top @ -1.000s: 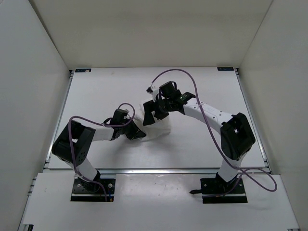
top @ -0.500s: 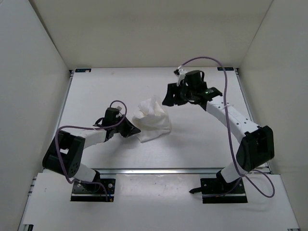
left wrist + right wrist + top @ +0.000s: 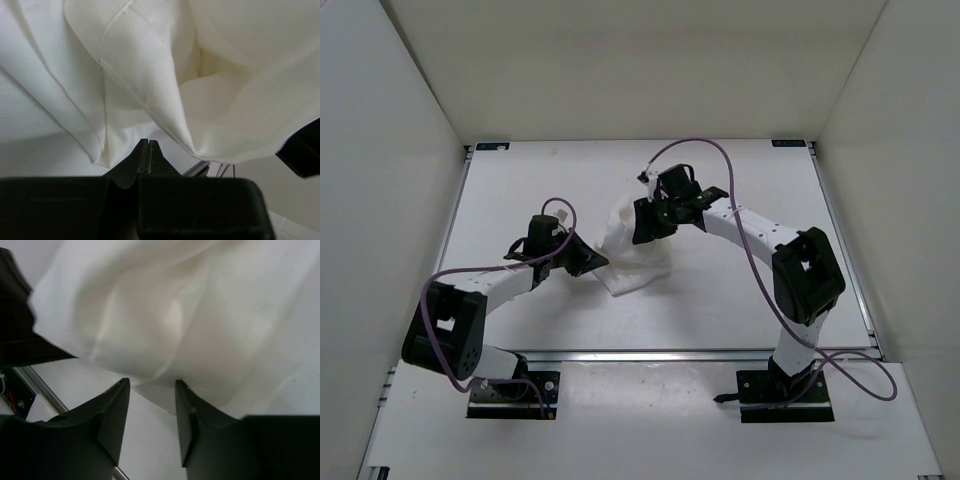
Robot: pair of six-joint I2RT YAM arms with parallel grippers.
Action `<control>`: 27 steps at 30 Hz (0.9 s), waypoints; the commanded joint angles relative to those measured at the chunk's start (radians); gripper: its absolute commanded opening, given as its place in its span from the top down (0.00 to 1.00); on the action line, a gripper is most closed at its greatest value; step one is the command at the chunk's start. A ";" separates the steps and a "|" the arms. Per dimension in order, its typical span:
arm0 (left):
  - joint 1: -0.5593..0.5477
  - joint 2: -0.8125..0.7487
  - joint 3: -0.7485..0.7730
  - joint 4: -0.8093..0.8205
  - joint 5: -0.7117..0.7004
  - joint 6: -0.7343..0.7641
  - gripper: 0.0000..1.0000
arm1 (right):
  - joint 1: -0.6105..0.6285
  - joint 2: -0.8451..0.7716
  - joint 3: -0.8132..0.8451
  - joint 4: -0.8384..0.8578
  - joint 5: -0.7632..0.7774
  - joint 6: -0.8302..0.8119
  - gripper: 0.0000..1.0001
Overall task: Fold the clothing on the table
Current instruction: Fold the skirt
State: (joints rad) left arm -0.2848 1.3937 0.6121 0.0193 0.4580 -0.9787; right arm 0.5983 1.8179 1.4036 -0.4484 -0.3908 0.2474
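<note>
Clothing [image 3: 638,258] heaped mid-frame on the counter [image 3: 510,190].
Left jaws pressed together at its lower-left edge; right jaws spread at its upper-right fold: seat one layer before closing.

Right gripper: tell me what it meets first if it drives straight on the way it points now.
The crumpled white fabric garment. In the right wrist view its near edge sits just beyond the fingers of the right gripper, possibly already between them; depth there is unclear.
</note>
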 commanded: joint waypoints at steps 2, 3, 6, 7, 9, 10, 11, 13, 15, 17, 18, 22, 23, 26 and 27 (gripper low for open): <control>-0.014 0.057 0.005 0.073 0.045 -0.012 1.00 | 0.054 -0.006 0.008 0.031 -0.029 -0.033 0.67; -0.019 0.080 0.011 0.074 0.038 -0.014 1.00 | 0.057 -0.015 -0.029 0.048 -0.039 -0.020 0.68; -0.017 0.148 0.035 0.103 0.041 -0.017 1.00 | 0.057 -0.037 -0.118 0.073 -0.068 -0.008 0.75; -0.020 0.169 0.047 0.111 0.054 -0.021 1.00 | 0.061 -0.038 -0.141 0.074 -0.086 -0.014 0.75; -0.022 0.182 0.055 0.114 0.064 -0.024 1.00 | 0.052 -0.049 -0.164 0.047 -0.109 -0.026 0.79; -0.022 0.170 0.055 0.117 0.071 -0.025 1.00 | 0.049 -0.057 -0.161 0.019 -0.118 -0.037 0.79; -0.019 0.144 0.049 0.108 0.074 -0.022 1.00 | 0.049 -0.061 -0.152 0.005 -0.131 -0.042 0.79; -0.004 0.076 0.028 0.082 0.082 -0.011 1.00 | 0.015 -0.098 -0.109 -0.062 -0.145 -0.057 0.79; 0.050 -0.013 -0.006 0.052 0.088 0.012 1.00 | -0.024 -0.135 -0.046 -0.091 -0.166 -0.059 0.82; 0.097 -0.135 -0.017 0.019 0.103 0.044 1.00 | -0.066 -0.179 0.030 -0.076 -0.172 -0.027 0.89; 0.131 -0.162 -0.015 0.008 0.100 0.052 1.00 | -0.087 -0.195 0.049 -0.047 -0.154 -0.011 0.99; 0.148 -0.225 0.026 0.033 0.117 0.060 1.00 | -0.146 -0.183 0.069 0.073 -0.089 0.016 1.00; 0.141 -0.220 0.035 0.054 0.139 0.055 1.00 | -0.153 -0.163 0.093 0.085 -0.094 0.026 1.00; 0.115 -0.212 0.048 0.137 0.157 0.029 1.00 | -0.126 -0.027 0.161 0.066 -0.103 0.017 1.00; 0.110 -0.219 0.040 0.145 0.147 0.028 1.00 | -0.111 -0.006 0.170 0.070 -0.099 0.007 1.00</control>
State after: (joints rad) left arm -0.1570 1.1828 0.6376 0.1123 0.5713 -0.9485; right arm 0.4393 1.7012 1.5616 -0.3779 -0.4957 0.2577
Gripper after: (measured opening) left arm 0.015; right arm 0.001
